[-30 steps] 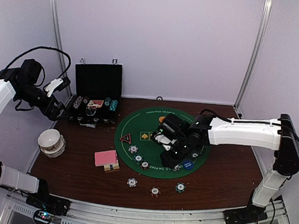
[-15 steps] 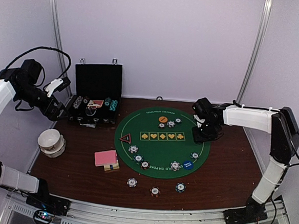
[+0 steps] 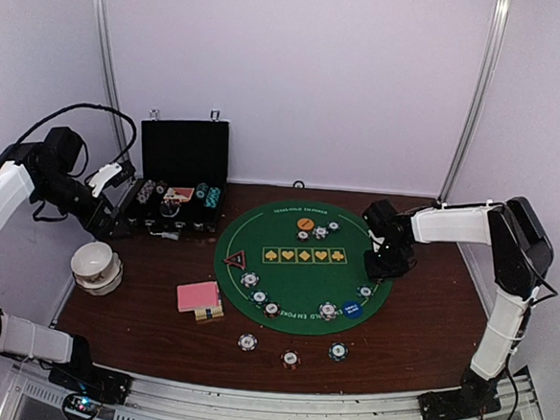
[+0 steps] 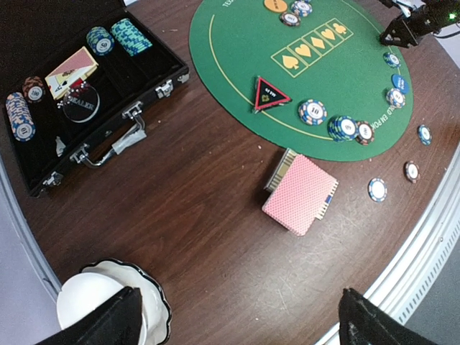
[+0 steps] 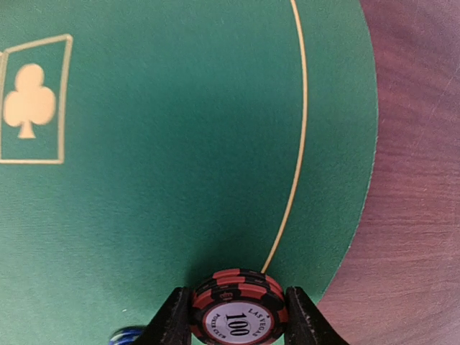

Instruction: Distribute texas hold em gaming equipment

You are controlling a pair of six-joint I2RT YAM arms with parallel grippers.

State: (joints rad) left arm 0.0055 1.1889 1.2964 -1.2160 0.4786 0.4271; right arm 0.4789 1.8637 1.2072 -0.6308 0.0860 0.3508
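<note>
Top external: right arm (image 3: 452,222) swung red chips (image 5: 238,309) to mat (image 3: 259,230) edge.

Right gripper (image 5: 238,320): you moved it from the blue disc button (image 3: 351,309) to the green mat's (image 3: 259,239) right edge.
Left gripper (image 4: 238,293): now slightly nearer the black chip case (image 3: 183,153).

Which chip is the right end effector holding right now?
The red-and-black chip marked 100, pinched in the right end effector at the green mat's right edge. All the rest lie loose, ungripped.
</note>
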